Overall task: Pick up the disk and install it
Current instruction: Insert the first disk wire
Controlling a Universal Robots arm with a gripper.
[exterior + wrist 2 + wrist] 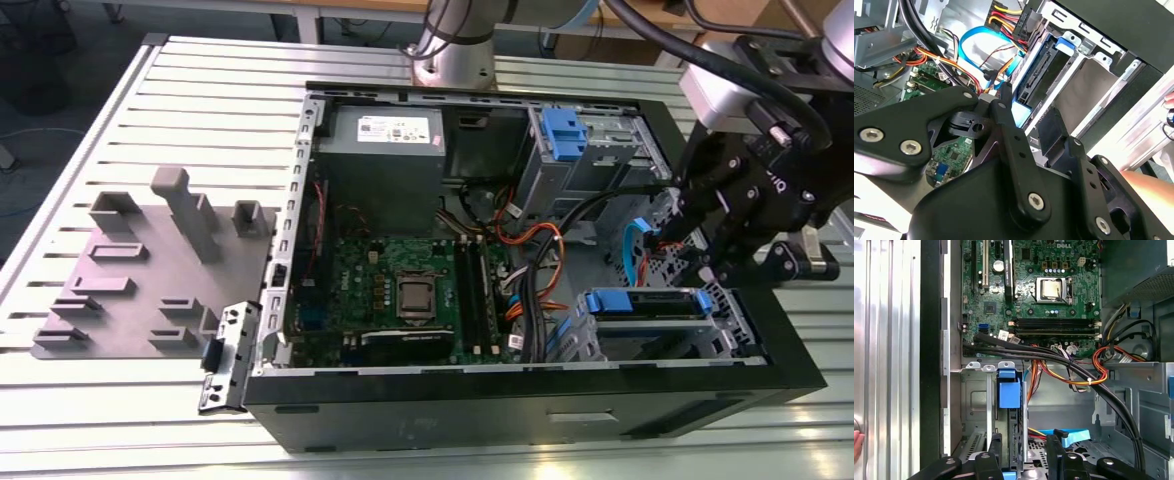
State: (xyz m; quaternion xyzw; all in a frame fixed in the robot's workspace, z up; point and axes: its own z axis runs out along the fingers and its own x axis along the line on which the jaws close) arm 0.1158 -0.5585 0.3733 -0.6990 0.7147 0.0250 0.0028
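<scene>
Jaws stand apart, wider than the disk is thick. In the first wrist view your gripper [1024, 440] straddles the disk [1015, 422] rather than clamping it. One of the fingers [995, 449] sits just beside one flat face, and the other is clear of the opposite face, so I judge the disk as not gripped. In the exterior view the disk [647, 302] stands on its thin edge in the drive cage [727, 322]. The cage is at the near corner of the computer case [534, 405], on the exterior view's right, and your fingertips are directly above it. The disk's long axis runs along the case's near wall. Its blue end tab [1009, 390] points toward the motherboard [400, 280], and the other end points toward the case's side wall on the exterior view's right. The relation to watch is that the line between your fingers crosses the disk's thickness, square to that long axis, with a flat face toward each pad. The second wrist view agrees: the disk's connector end, with its blue carrier, lies just past the fingertips in the cage's mouth. I cannot tell from these views whether the disk is pushed fully home. The cable bundle [1074, 371] crosses the cage's edge on the motherboard side, close to the blue tab but apart from the fingers. A second blue carrier [561, 135] sits in the cage at the case's far wall, well apart from your gripper, and it is not the one you are over.
</scene>
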